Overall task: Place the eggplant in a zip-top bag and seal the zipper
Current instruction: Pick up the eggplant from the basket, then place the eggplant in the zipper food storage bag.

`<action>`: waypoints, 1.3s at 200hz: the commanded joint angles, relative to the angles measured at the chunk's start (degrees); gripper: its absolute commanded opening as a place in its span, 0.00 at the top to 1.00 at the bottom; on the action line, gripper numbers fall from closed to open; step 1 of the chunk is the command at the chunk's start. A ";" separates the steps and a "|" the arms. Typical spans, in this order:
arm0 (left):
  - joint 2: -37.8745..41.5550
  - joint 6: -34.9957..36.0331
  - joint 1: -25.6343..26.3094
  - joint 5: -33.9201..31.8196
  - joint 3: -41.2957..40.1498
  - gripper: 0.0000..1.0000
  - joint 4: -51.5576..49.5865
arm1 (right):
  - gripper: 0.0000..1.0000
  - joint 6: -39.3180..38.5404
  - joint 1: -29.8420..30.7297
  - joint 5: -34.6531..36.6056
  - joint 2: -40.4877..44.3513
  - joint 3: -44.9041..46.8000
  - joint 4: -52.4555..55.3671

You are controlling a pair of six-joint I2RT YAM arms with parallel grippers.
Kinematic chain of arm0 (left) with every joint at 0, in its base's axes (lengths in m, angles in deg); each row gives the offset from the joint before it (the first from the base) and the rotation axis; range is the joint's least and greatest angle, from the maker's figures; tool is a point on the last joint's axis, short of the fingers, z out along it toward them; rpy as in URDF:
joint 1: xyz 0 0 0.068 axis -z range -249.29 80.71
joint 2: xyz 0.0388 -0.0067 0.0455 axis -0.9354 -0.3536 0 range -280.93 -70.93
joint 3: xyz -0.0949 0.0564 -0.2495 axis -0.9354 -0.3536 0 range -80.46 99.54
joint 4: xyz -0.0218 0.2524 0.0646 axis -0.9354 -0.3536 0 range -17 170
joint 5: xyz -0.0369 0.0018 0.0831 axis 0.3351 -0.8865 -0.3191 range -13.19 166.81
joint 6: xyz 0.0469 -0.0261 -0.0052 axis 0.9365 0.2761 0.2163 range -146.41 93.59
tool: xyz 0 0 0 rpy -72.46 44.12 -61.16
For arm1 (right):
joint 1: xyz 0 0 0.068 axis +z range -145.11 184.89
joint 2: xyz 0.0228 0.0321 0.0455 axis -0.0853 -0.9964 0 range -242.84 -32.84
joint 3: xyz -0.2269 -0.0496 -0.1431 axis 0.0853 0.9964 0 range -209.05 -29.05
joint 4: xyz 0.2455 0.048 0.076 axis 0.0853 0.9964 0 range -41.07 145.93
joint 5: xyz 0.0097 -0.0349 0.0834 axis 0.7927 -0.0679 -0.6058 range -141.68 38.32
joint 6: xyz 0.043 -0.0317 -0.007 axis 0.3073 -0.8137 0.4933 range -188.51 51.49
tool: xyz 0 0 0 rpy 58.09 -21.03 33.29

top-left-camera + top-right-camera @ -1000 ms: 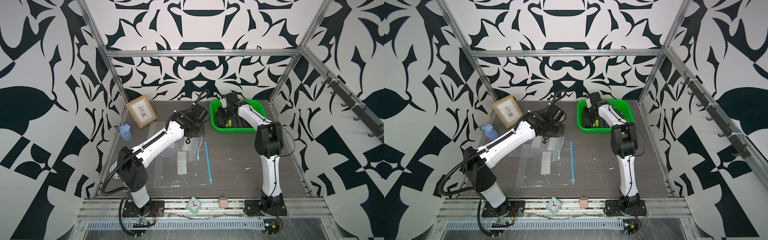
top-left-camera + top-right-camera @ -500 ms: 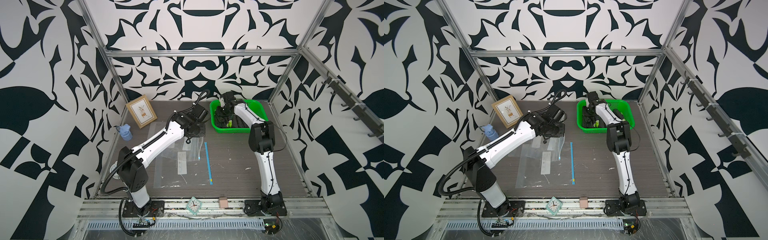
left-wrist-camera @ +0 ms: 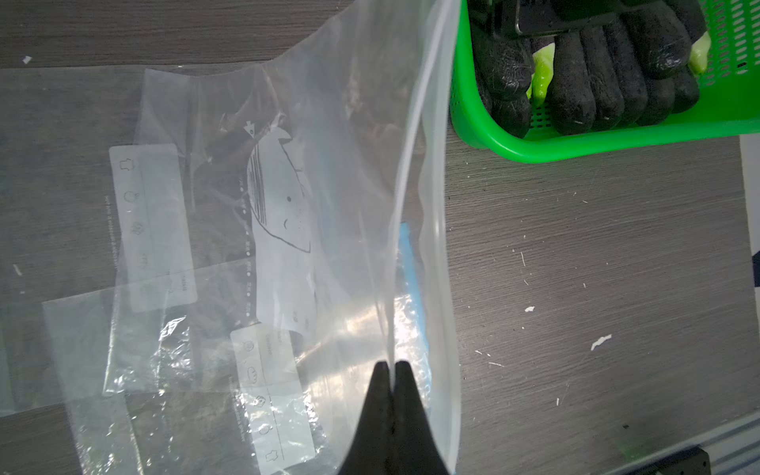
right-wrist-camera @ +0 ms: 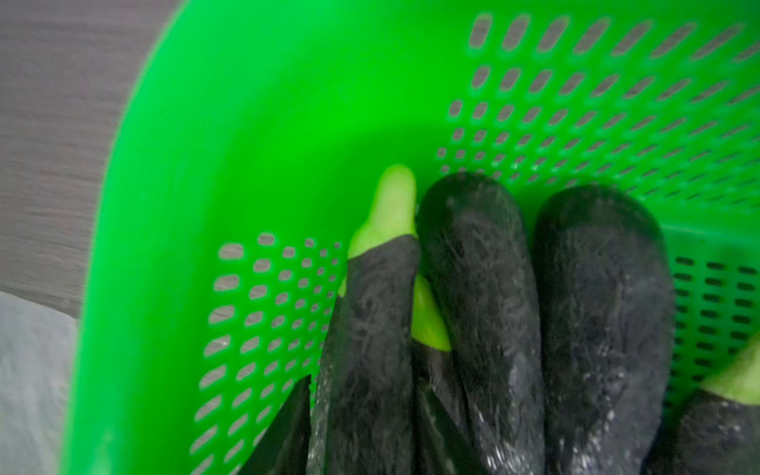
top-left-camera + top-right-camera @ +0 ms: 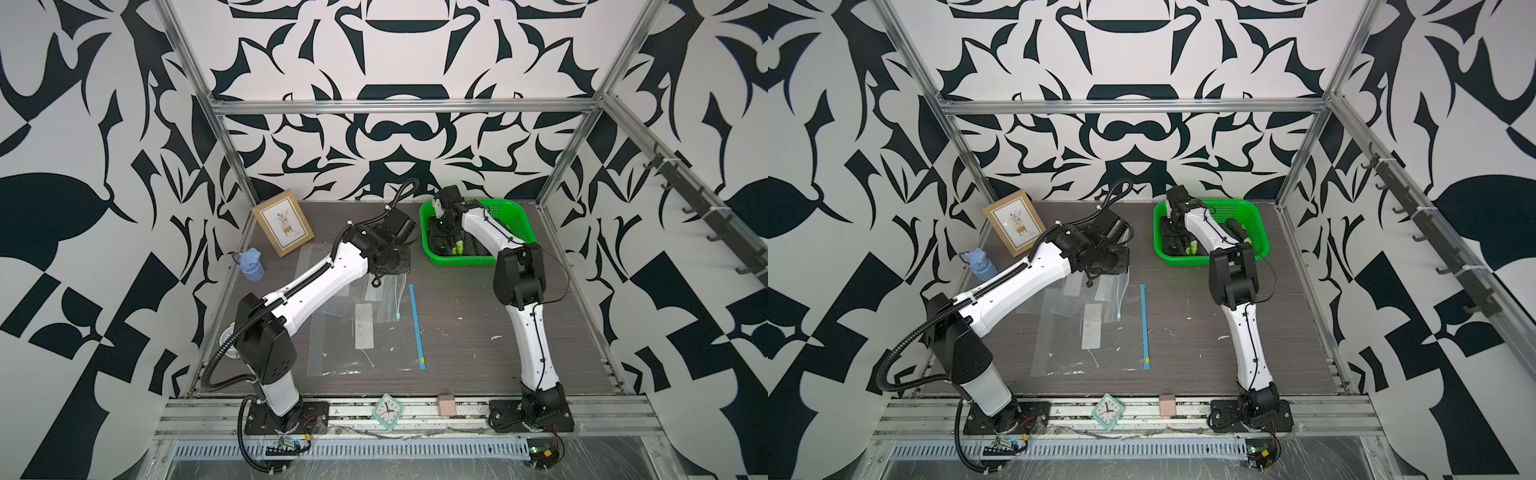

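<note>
Plastic comes first, at the left: the left hand (image 3: 388,366) is clenched on the mouth edge of the zip-top bag (image 3: 329,205), lifting that lip off the table (image 3: 575,246) while the body drapes over other flat bags (image 5: 345,353) lying there. To the right, at the back of the table, the green basket (image 5: 465,262) holds several dark eggplants side by side, none bagged yet. The right hand (image 5: 441,226) is down among them; in its wrist view its fingers (image 4: 283,427) flank the leftmost eggplant (image 4: 370,329), but whether they grip it I cannot tell.

The step in hand looks like the pick. It would go best with the jaws astride that one eggplant at mid-body rather than on the green stem, closing firmly, then rising straight so its neighbours are not dragged along. Meanwhile the left hand should hold the lip high, mouth gaping toward the basket.
</note>
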State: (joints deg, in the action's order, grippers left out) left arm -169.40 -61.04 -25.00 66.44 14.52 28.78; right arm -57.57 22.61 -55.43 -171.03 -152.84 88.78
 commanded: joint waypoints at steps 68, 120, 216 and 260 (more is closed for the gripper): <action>0.81 -1.81 -0.39 0.31 0.00 1.00 -0.02 | 0.88 -0.16 -0.39 0.37 8.73 3.79 -3.41; 3.61 -6.12 -0.41 1.53 -3.98 1.00 6.52 | 0.94 4.03 -2.79 -6.98 19.19 15.52 -13.01; 5.24 -12.02 -0.85 4.92 -8.19 1.00 13.05 | 0.97 19.94 -4.24 -26.86 43.71 48.19 -39.73; 5.83 -14.63 -0.90 5.98 -9.54 1.00 15.63 | 0.98 29.48 2.04 -25.34 53.59 60.55 -53.37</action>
State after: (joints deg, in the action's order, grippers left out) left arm -165.56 -72.91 -25.57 71.40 5.56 42.11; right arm -35.80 21.19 -79.56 -122.46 -96.01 48.79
